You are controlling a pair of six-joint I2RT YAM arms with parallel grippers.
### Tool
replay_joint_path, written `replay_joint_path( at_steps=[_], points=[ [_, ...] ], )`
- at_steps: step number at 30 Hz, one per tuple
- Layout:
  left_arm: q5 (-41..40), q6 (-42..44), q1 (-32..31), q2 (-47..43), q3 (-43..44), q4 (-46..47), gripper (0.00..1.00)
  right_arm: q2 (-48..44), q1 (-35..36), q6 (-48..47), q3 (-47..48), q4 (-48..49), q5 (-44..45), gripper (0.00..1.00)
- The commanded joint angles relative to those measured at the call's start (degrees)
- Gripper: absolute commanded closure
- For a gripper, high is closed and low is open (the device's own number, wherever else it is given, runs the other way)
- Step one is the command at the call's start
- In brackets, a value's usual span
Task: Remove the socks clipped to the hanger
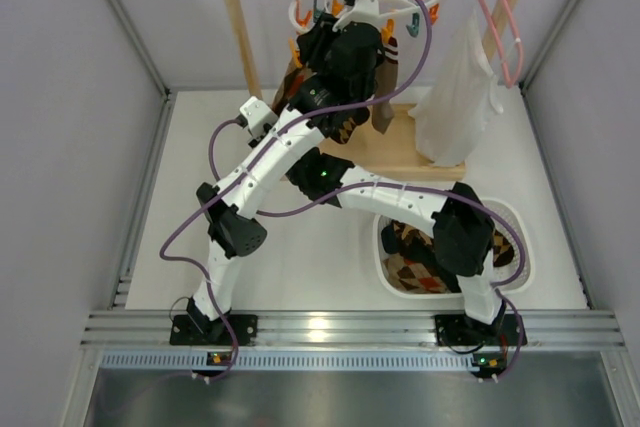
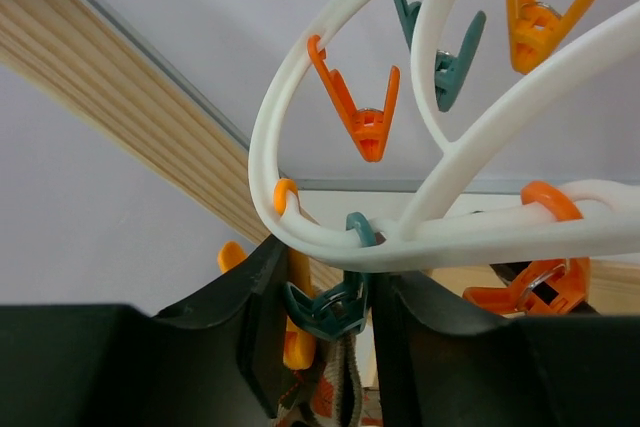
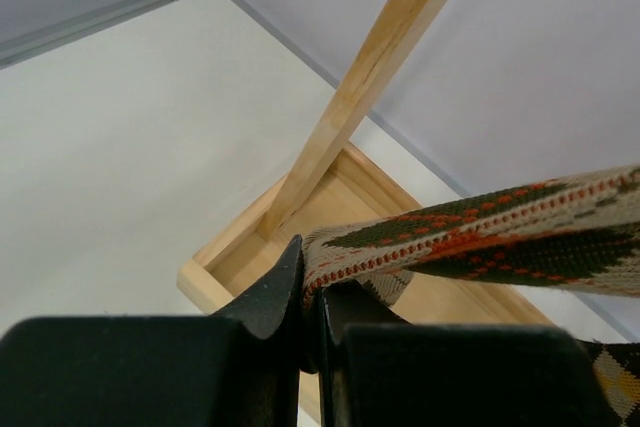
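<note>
Teal plastic is what the next move turns on: the teal clip (image 2: 335, 309) hangs from the white ring of the hanger (image 2: 262, 147) and sits directly between the fingers of the left gripper (image 2: 328, 292), which reaches up at it from below. The jaws stand partly apart, one finger on each side of the clip's wings. They press it rather than only flank it. Below the clip the sock (image 2: 338, 392), argyle-patterned, drops straight down out of view, its long axis running away from the ring. The right gripper (image 3: 312, 292), lower down by the wooden rack (image 3: 370, 87), is clamped tight on argyle fabric, likely the same sock, which stretches off to its right in a taut band. By this layout the left arm is placed to squeeze the clip. The right arm is placed to draw the sock down once the clip lets go.
</note>
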Motion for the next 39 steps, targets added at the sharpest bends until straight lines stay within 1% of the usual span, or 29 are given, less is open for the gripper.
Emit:
replay_joint_path(
  at_steps=[1, 3, 4, 7, 8, 11, 16, 25, 26, 29, 34, 39],
  points=[
    [1.27, -0.27, 0.51, -0.95, 0.05, 3.45, 0.71, -3.89, 3.23, 0.75, -0.45, -0.65, -4.62, 1.00],
    [1.36, -0.45, 0.51, -1.12, -0.13, 3.45, 0.75, -4.50, 3.14, 0.84, -1.41, -0.22, -4.62, 1.00],
    [1.36, -0.36, 0.51, -1.12, -0.13, 3.45, 0.80, -4.68, 3.23, 0.93, -1.77, 0.05, -4.62, 1.00],
    [1.36, -0.54, 0.51, -1.12, -0.22, 3.36, 0.88, -5.73, 3.32, 1.37, -4.22, 1.36, -4.27, 1.00],
    [1.36, -0.54, 0.51, -1.21, -0.22, 3.36, 0.95, -6.69, 3.32, 1.54, -5.28, 2.07, -4.27, 1.00],
    [1.44, -0.89, 0.43, -1.56, -0.48, 3.36, 1.00, -8.71, 3.49, 2.33, -9.06, 4.27, -3.83, 1.00],
    [1.62, -1.15, 0.43, -1.83, -0.66, 3.36, 1.00, -11.88, 3.76, 3.92, -15.91, 7.78, -3.66, 1.00],
    [2.06, -1.59, -0.01, -2.44, -1.18, 3.36, 1.00, -11.71, 3.93, 6.02, -19.61, 9.10, -4.27, 1.00],
    [1.97, -1.59, -0.01, -2.53, -1.18, 3.28, 1.00, -11.97, 4.11, 6.55, -21.18, 9.45, -4.27, 1.00],
    [2.15, -1.94, -0.10, -3.23, -1.62, 3.36, 1.00, -13.81, 4.64, 7.87, -25.30, 11.82, -3.92, 1.00],
    [2.32, -2.47, -0.10, -4.02, -2.85, 3.28, 1.00, -15.58, 5.69, 9.01, -29.45, 14.37, -3.13, 1.00],
    [2.50, -2.82, -0.45, -4.90, -3.99, 3.28, 1.00, -19.08, 6.13, 10.51, -33.23, 14.64, -2.43, 1.00]
  ],
)
